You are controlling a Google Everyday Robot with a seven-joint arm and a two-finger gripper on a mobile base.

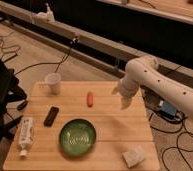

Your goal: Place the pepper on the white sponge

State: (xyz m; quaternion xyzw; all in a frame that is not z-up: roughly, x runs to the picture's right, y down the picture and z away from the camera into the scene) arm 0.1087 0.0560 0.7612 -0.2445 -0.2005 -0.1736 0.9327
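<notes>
**Arm over right table edge, pepper not picked up**

White arm (pixel 160 85) enters from the right of the frame, runs up-left to a bent elbow just right of centre, then drops steeply. Gripper (pixel 124 103) hangs at the end, pointing down, over the upper right part of the light wooden slatted table (pixel 115 125). Jaws stand apart, nothing between them.

Small elongated orange-red pepper (pixel 90 98) lies flat on the table top at upper centre, left of the gripper and clear of it, no contact.

Off-white rectangular block sponge (pixel 134 156) sits at the lower right corner of the table, well apart from the pepper, nothing on it.

Round green plate (pixel 77 137) is at lower centre, between pepper and sponge but left of the sponge. White cup (pixel 53 82) stands upright at the upper left corner. Flat black rectangular device (pixel 51 115) lies left of the plate. White tube-like bottle (pixel 25 135) lies on its side along the left edge.
</notes>
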